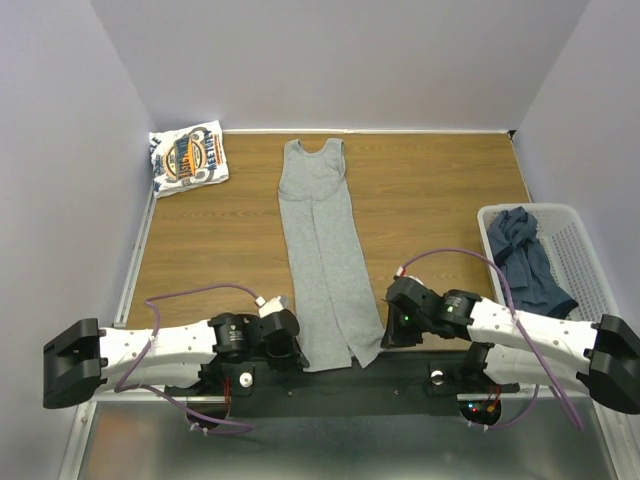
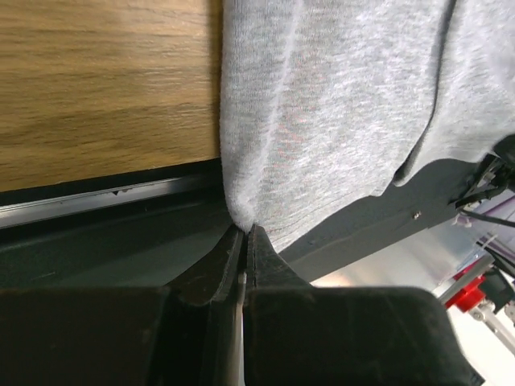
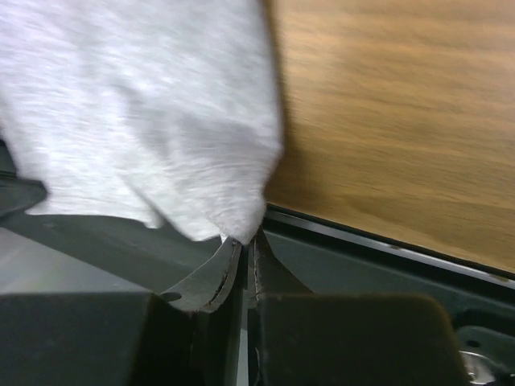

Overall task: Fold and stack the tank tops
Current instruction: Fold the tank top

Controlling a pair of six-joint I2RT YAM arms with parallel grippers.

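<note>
readable text: none | white tank top (image 1: pixel 188 157): blue-and-orange round logo print, lettering too small to make out | elsewhere: nothing legible

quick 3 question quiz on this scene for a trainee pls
1. True or false: the left gripper and the right gripper are each shut on the near hem of the grey tank top.
2. Where is the white printed tank top? A) draped over the right arm B) folded at the far left corner of the table C) under the grey one
3. Fill in: the dark slate-blue tank tops lie in the white mesh ____.

Key: 1 true; 2 B; 3 basket
</note>
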